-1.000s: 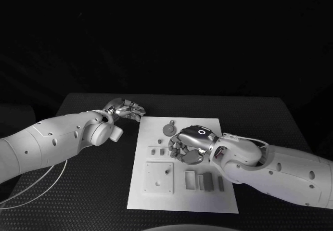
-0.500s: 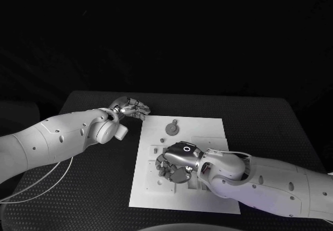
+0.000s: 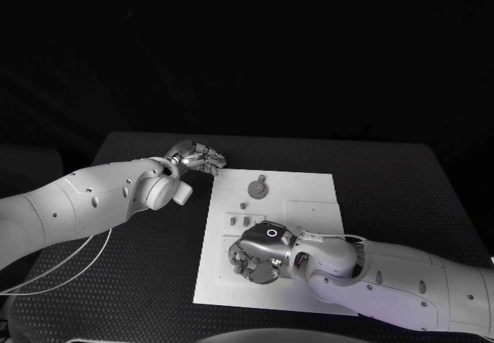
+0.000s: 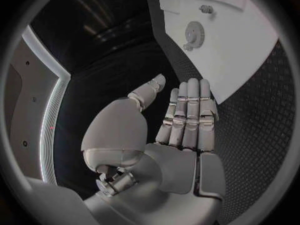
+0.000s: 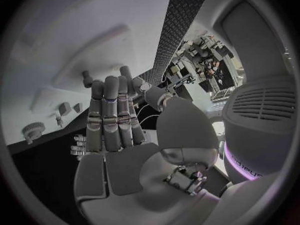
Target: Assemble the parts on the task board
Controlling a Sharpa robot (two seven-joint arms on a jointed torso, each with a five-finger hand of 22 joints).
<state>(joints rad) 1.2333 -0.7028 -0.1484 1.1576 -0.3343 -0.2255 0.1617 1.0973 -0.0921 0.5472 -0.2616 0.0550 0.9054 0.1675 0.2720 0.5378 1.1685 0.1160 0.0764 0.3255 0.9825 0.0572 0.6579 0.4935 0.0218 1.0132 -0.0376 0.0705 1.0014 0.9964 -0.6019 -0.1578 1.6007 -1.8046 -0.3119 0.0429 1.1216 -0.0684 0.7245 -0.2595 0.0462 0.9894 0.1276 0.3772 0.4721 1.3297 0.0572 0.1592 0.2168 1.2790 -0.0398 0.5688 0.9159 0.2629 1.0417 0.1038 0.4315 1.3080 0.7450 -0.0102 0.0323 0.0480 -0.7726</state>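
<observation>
Right hand (image 3: pixel 258 255): fingers curled, side by side, most likely holding a part, over the task board (image 3: pixel 309 196) near its front edge. Left hand (image 3: pixel 195 157): fingers extended together, empty, beside board's far left corner. Gear part (image 3: pixel 256 190) lay at the board's far end, mid-table (image 3: pixel 401 179).

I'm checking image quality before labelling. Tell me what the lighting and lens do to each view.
Head view: dark surroundings, with the white task board the brightest area and the right hand shadowing the part beneath it. Left wrist view: fisheye bends the board's straight edges; the left hand is evenly lit. Right wrist view: the board is washed out, and a purple glow edges the robot's body.
</observation>
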